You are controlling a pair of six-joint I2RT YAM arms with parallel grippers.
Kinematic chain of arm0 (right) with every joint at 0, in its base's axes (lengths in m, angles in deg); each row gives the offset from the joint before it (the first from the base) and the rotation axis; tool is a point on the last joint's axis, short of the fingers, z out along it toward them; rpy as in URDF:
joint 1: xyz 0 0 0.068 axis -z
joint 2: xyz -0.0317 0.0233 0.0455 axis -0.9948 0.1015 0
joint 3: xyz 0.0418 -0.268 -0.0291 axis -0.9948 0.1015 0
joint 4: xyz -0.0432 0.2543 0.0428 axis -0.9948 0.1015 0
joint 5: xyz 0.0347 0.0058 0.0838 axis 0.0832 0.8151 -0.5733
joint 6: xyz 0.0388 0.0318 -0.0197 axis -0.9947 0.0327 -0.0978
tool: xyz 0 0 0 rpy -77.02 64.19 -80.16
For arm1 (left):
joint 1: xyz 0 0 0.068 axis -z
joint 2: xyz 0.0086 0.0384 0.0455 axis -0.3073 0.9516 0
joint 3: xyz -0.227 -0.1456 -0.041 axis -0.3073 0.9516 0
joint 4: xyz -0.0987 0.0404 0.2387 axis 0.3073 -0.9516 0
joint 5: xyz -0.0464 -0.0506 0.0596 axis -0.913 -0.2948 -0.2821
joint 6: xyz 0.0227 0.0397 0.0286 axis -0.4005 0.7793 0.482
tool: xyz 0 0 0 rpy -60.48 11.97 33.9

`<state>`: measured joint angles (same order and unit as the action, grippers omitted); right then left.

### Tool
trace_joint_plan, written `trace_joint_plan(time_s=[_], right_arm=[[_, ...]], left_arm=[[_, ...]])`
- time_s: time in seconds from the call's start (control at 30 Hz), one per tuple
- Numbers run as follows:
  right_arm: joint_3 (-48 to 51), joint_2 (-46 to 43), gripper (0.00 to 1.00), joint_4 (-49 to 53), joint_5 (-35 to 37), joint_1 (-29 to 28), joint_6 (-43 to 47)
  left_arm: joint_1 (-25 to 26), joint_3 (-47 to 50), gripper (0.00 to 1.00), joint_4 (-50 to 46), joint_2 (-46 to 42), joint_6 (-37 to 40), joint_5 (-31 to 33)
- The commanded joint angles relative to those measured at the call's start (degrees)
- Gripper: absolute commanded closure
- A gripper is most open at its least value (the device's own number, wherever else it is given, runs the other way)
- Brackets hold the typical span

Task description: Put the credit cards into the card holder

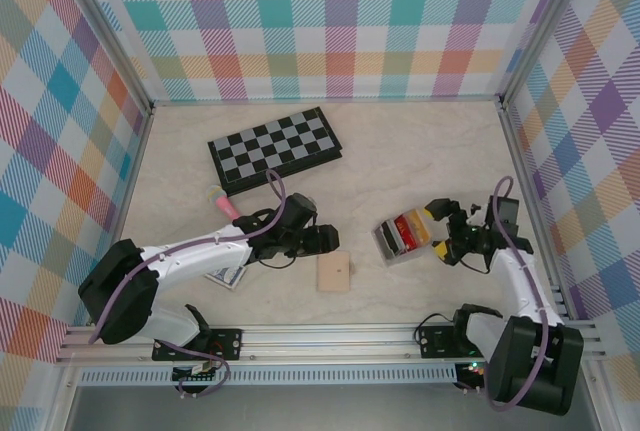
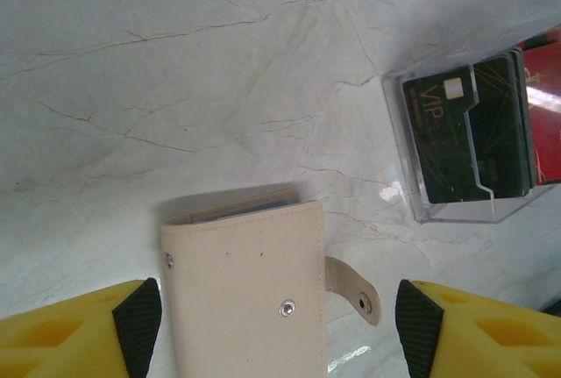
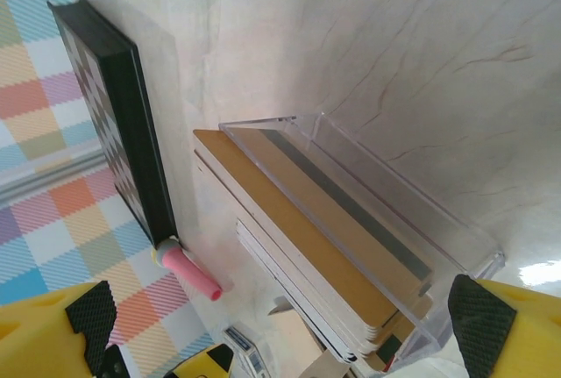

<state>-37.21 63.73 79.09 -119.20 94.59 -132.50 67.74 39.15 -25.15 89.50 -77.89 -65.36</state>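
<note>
The left pincer (image 1: 330,241) is hovering partly open and empty over a flat tan leather folding wallet (image 2: 245,295). The wallet is lying folded near the middle of the counter's (image 1: 420,151) near edge, its snap tab (image 2: 355,290) hanging undone. The right pincer (image 1: 440,229) is gaping fully and also gripping nothing. It is moving just beside the small clear plastic card holder (image 1: 400,239), which is sitting toward the counter's right edge. Several thin plastic credit cards (image 2: 465,141) are already standing packed in the holder's slots: a black one marked VIP at the front, a red one behind it and a gold-orange one at the far side. A sliver of blue is peeking from the wallet's top edge, possibly a last card waiting to be drawn out. The job is looking mostly done, with whatever the wallet is hiding left to move across.
</note>
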Motion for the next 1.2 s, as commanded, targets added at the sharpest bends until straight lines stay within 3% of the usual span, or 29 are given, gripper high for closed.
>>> trace_joint_plan(time_s=[0.0, 0.53, 0.9, 1.17], right_arm=[[0.72, 1.67, 0.00, -6.73, 2.31, -4.66, -5.46], [-9.87, 20.64, 0.00, -17.32, 5.30, -20.42, -6.05], [-22.57, 35.84, 0.00, -16.39, -1.76, -23.46, 3.34], [-29.49, 40.18, 0.03, -12.64, -5.93, -25.27, 8.04]], left_arm=[[0.52, -1.15, 0.27, -0.12, -0.05, -0.62, -1.77], [-1.01, -2.32, 0.29, 0.67, 2.39, -4.49, -2.60], [-3.75, -2.00, 0.29, 1.44, 3.45, -6.02, -4.05], [-7.03, -1.34, 0.30, 6.96, 5.53, -8.78, -7.38]])
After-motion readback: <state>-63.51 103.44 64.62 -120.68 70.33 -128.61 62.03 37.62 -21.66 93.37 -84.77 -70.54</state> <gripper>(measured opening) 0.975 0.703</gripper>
